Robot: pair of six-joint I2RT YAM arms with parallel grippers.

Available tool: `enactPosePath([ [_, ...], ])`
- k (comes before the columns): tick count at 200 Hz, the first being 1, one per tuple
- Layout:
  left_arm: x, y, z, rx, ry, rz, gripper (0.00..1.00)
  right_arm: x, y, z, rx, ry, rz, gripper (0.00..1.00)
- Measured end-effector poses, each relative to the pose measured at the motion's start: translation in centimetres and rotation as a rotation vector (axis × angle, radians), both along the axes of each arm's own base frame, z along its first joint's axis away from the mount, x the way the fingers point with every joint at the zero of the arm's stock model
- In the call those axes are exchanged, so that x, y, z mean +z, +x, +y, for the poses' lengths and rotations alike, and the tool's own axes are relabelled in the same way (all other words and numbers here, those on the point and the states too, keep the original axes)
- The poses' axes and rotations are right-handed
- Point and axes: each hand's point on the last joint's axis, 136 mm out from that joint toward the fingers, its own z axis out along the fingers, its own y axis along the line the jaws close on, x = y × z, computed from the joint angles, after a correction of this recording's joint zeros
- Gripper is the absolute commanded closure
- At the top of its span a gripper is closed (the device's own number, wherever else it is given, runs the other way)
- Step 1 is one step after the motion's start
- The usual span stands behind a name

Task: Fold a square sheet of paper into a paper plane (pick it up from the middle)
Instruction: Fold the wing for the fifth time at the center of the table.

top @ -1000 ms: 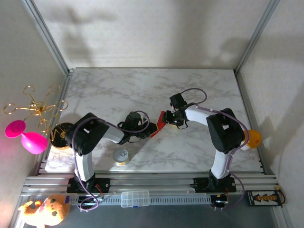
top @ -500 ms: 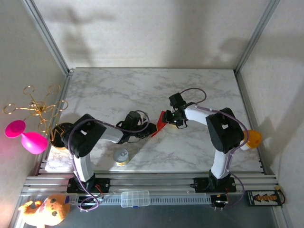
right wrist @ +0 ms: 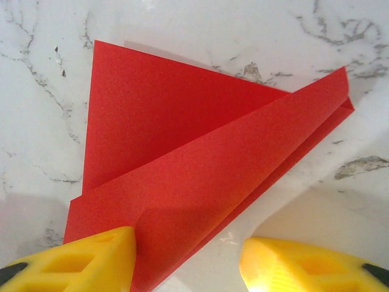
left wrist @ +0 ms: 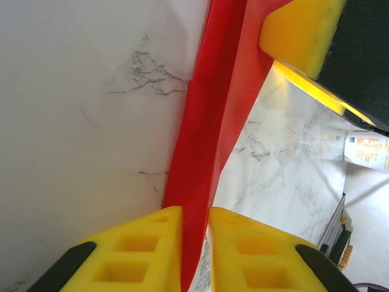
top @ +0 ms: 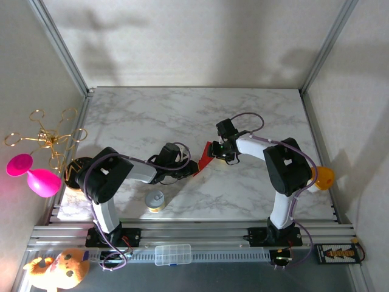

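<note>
Count: 1x square sheet of paper (top: 205,162), red, folded into overlapping triangle flaps, lying near ctr of the marble table (top: 158,115) btwn the 2 arms. 2 grippers, both at the paper. Also 1 small metal can (top: 155,201) on the table near the left arm, 1 pink toy (top: 33,173) + 1 gold wire piece (top: 45,137) outside the left wall, 1 orange ball (top: 322,177) at the right edge, 1 plush toy (top: 58,267) + 1 clear plastic box (top: 172,254) by the front rail.

left gripper (left wrist: 194,222): yellow fingers (left wrist: 140,255) nearly together, only a slim slot btwn them. The paper's narrow end runs straight into that slot, but it is not yet pinching the red edge.

right gripper (right wrist: 188,252): clearly spread, gripping nothing. One finger (right wrist: 91,255) sits on the paper's near corner; the other (right wrist: 292,261) is off the paper, over bare marble. In the left wrist view one of its yellow pads sits against the paper's far end.

Hard to make out: in the top view the paper is mostly covered by the 2 gripper heads, just a red sliver vis., so layers can't be counted there. Left wrist view has the paper nearly edge-on, w/ its far end cut off by the frame top. Right wrist view: lower paper edge hidden behind the finger and cut by the frame. Whether the free finger touches the marble, can't tell.
</note>
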Motion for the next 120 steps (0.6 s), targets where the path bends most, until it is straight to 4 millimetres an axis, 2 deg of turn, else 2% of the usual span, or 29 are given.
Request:
enactPosePath([
  [77,-0.41,0.13,0.35,0.025,0.017,0.013,0.89,-0.19,0.01,-0.13,-0.003,-0.014,0.009,0.47],
  [120,-0.41,0.17,0.32,0.027,0.017,0.015,0.86,-0.29,-0.03,-0.17,-0.005,-0.028,0.017,0.47],
])
